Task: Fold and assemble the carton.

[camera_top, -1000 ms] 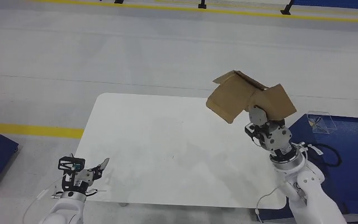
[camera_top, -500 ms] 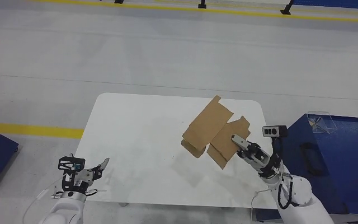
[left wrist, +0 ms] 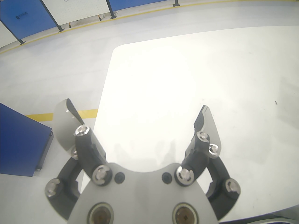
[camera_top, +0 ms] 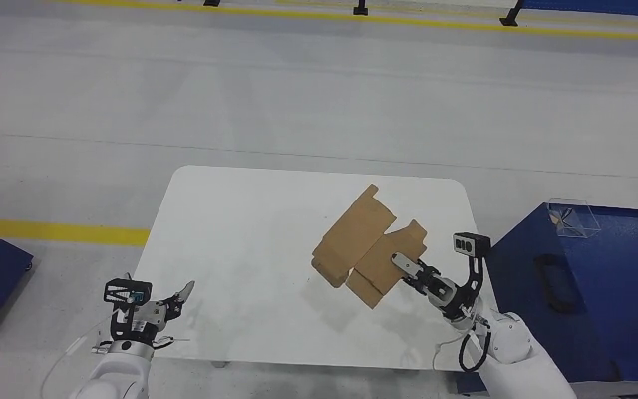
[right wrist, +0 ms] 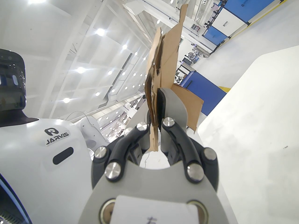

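Observation:
A flattened brown carton (camera_top: 364,249) hangs over the right half of the white table (camera_top: 239,259), held by its near right edge. My right gripper (camera_top: 401,266) is shut on that edge. In the right wrist view the carton (right wrist: 163,54) stands edge-on between the fingers (right wrist: 171,103), with a flap sticking out to one side. My left gripper (camera_top: 171,302) sits at the table's near left corner, open, and in the left wrist view its fingers (left wrist: 203,124) have nothing between them.
A blue cabinet (camera_top: 558,269) stands close to the table's right edge, with a small clear box (camera_top: 572,216) on it. A yellow floor line (camera_top: 70,233) runs off to the left. Another blue cabinet (left wrist: 21,145) is beside the left gripper.
My right gripper has swung the carton down from high above the table's far right corner to a lower spot, still well above, the right half. The left arm has not moved.

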Robot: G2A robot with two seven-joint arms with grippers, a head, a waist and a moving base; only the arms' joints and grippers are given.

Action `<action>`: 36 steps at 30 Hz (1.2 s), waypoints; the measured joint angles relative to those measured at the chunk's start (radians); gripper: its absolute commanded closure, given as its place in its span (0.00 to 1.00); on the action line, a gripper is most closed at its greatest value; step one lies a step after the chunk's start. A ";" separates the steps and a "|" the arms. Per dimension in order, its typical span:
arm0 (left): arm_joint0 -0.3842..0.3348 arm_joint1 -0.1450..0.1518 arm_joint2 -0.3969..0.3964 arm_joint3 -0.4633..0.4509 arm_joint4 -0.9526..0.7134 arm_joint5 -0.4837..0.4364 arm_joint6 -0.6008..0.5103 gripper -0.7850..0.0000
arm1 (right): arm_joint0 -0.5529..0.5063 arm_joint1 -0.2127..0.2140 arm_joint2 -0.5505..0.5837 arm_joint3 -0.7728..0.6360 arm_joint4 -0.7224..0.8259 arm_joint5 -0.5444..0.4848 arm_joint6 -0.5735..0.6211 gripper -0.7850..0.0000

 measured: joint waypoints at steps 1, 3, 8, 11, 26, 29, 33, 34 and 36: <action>0.000 0.000 0.000 0.000 0.000 0.000 0.000 0.00 | 0.000 0.000 0.000 0.000 0.000 0.000 0.000 1.00; 0.000 0.000 0.000 0.000 0.000 0.000 0.000 0.00 | 0.000 0.000 0.000 0.000 0.000 0.000 0.000 1.00; -0.009 -0.003 0.008 -0.002 -0.058 -0.041 -0.055 0.00 | 0.004 0.001 0.018 -0.013 -0.044 0.017 -0.017 1.00; -0.044 -0.009 0.000 -0.035 -0.266 -0.078 -0.184 0.00 | 0.000 0.002 0.018 -0.028 -0.067 0.023 -0.006 1.00; -0.254 0.010 -0.077 -0.039 -1.530 -0.137 -1.088 0.00 | 0.146 -0.036 -0.279 0.134 0.119 0.097 0.322 1.00; -0.296 0.016 -0.054 -0.013 -1.602 -0.142 -1.205 0.00 | 0.182 -0.050 -0.334 0.173 0.160 0.114 0.360 1.00; -0.324 0.024 -0.008 0.004 -1.609 -0.110 -1.313 0.00 | 0.216 -0.067 -0.383 0.213 0.243 0.137 0.393 1.00; -0.333 0.025 0.003 0.009 -1.614 -0.096 -1.334 0.00 | 0.223 -0.071 -0.390 0.220 0.258 0.141 0.398 1.00; -0.354 0.029 0.026 0.024 -1.634 -0.072 -1.395 0.00 | 0.242 -0.077 -0.400 0.240 0.287 0.149 0.414 1.00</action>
